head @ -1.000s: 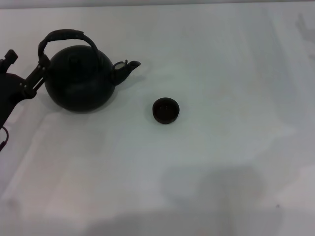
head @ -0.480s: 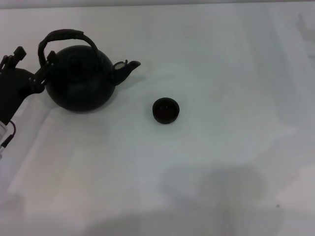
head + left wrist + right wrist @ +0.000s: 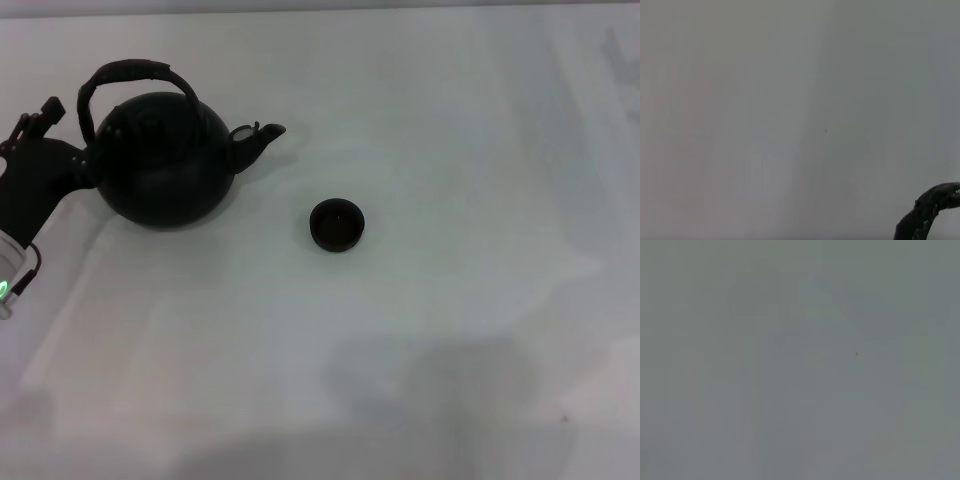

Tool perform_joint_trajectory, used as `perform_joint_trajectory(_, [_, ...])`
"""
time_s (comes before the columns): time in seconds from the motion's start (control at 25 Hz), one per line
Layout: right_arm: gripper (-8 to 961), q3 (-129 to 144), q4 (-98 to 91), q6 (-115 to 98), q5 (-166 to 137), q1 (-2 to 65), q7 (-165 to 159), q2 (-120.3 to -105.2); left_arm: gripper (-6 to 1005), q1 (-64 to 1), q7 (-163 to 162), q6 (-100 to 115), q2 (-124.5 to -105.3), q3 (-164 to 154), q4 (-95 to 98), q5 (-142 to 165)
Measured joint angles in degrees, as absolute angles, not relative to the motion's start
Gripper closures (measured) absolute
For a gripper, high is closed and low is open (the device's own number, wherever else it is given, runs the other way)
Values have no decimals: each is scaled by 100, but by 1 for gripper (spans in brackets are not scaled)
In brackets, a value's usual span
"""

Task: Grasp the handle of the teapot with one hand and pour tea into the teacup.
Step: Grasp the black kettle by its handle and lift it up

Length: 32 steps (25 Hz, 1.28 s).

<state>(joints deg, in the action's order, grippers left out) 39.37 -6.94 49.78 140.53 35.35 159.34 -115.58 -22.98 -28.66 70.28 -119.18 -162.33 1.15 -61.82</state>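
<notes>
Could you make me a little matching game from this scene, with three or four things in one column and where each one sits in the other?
Things:
1. teapot
2. handle
3. teacup
4. left gripper

Places:
A. alone on the table, off the spout's side
B. arched over the pot's top
C. at the table's left edge, beside the pot
D. upright on the table, spout toward the cup

Pairs: 1-D, 2-B, 3-A, 4-C

A pale, plain backdrop fills nearly the whole left wrist view. At one corner a dark, curved, slightly textured piece of the handle [image 3: 927, 215] pokes in.
</notes>
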Motion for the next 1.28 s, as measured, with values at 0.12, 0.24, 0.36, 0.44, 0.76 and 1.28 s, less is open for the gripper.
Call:
perform_joint_trajectory(0.12, [113,3937,-694,4975,14051,3540,15934,-11558,165,-2317,-2850,7017,-11918,-16240,115,-6176])
perform_joint_trajectory(0.24, [113,3937,-694,4974,14052,3542,15934,-11558,229,-2318,-2848,7015,-11918,-16254,115,-6159])
perform_joint_trajectory(0.36, [113,3937,-694,4968,14054,3542,15934,-11558,336,-2325,-2846,7014,-11918,-16263,118,-6141])
perform_joint_trajectory(0.44, [113,3937,-694,4966,14054,3542,15934,-11558,407,-2328,-2842,7013,-11918,-16266,121,-6136])
perform_joint_trajectory(0.76, [113,3937,-694,4934,14054,3537,15934,-11558,581,-2361,-2838,7013,-11909,-16277,124,-6050])
perform_joint_trajectory(1.28, [113,3937,-694,4894,14054,3524,15934,-11558,864,-2415,-2838,7059,-11909,-16277,123,-5989])
